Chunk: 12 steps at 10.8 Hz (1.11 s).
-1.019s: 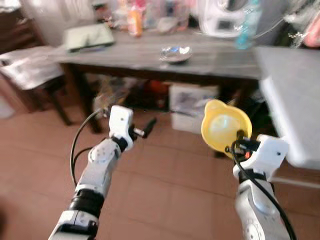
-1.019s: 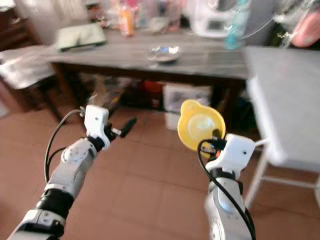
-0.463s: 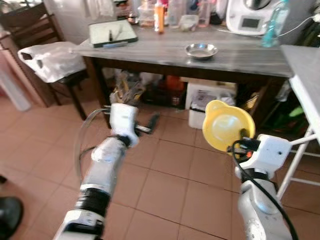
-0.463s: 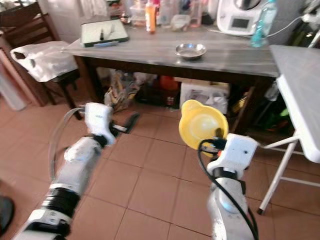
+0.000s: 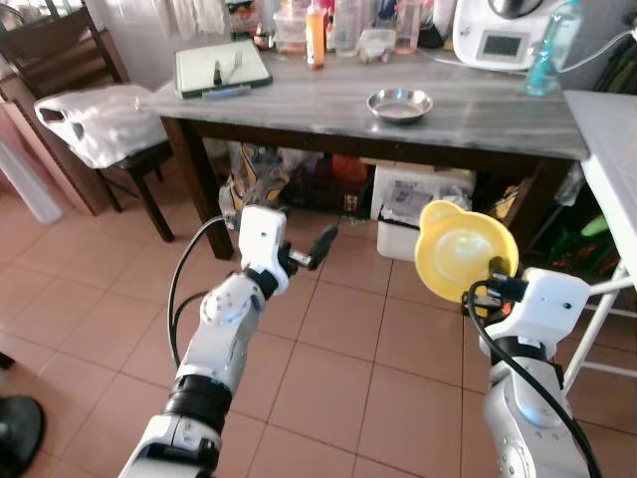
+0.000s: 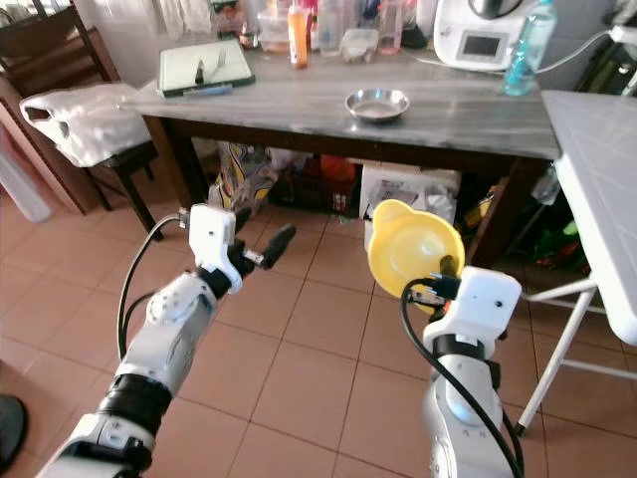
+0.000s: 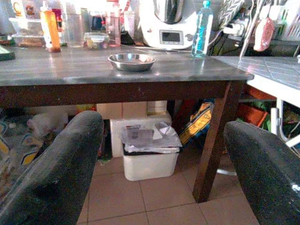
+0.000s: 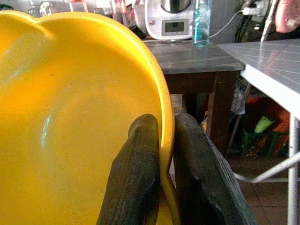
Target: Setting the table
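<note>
A yellow plastic bowl with a small spout is held upright on its edge over the tiled floor, and my right gripper is shut on its rim. My left gripper is raised at the left and is open with nothing in it; its two black fingers frame the table ahead. The grey wooden table stands a short way in front and carries a small steel bowl, which is also the steel bowl in the left wrist view.
On the table lie a green tray, an orange bottle, jars, a white kitchen machine and a blue bottle. A chair with a white bag is at left. A white folding table is at right. Boxes and a bin sit under the table.
The view has steadied and sharpened as I faced the table. My left gripper has shifted right and forward a little. The yellow bowl stays gripped in my right gripper.
</note>
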### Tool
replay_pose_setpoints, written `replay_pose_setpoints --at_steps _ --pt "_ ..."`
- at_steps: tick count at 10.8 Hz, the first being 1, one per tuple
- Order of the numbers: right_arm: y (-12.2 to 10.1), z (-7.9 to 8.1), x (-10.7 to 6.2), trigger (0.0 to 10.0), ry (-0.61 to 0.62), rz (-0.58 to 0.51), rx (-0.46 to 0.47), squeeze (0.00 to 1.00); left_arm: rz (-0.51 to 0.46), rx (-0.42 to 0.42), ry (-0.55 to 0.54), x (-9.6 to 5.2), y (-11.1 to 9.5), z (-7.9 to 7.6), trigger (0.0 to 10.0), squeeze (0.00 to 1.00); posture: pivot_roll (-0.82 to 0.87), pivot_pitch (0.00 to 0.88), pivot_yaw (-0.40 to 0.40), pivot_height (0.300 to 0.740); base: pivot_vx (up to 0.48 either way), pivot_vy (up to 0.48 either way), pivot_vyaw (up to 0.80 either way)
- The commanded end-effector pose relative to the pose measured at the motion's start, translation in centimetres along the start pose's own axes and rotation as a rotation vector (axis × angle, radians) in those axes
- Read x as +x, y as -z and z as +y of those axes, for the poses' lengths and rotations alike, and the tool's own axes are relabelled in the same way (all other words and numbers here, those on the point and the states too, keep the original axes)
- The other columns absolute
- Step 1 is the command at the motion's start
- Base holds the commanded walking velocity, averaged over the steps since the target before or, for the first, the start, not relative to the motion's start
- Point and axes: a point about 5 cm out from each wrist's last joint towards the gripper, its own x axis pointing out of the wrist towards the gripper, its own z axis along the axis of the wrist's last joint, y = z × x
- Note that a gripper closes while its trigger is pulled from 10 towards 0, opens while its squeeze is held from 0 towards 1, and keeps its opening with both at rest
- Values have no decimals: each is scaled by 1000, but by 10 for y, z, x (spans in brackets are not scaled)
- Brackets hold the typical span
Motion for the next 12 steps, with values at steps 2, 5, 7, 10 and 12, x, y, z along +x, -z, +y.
replay_pose_setpoints --at_steps 2,5,7,10,12 --pt "-4 6 3 10000 -16 -27 0 0 6 6 4 0 0 3 10000 0 21 15 56 740 362 0 0" --pt "-1 9 6 10000 -30 -23 2 0 13 14 5 -1 0 7 10000 0 35 9 56 740 375 0 0" --pt "-2 9 6 10000 -30 -27 -1 0 18 9 15 -1 2 4 10000 0 34 6 57 740 377 0 0" --pt "-1 9 5 10000 -28 -30 -7 0 22 1 33 0 4 0 10000 0 25 6 60 740 375 0 0" --pt "-1 9 5 10000 -23 -30 -4 0 26 3 36 0 4 0 10000 0 28 10 61 740 379 0 0"
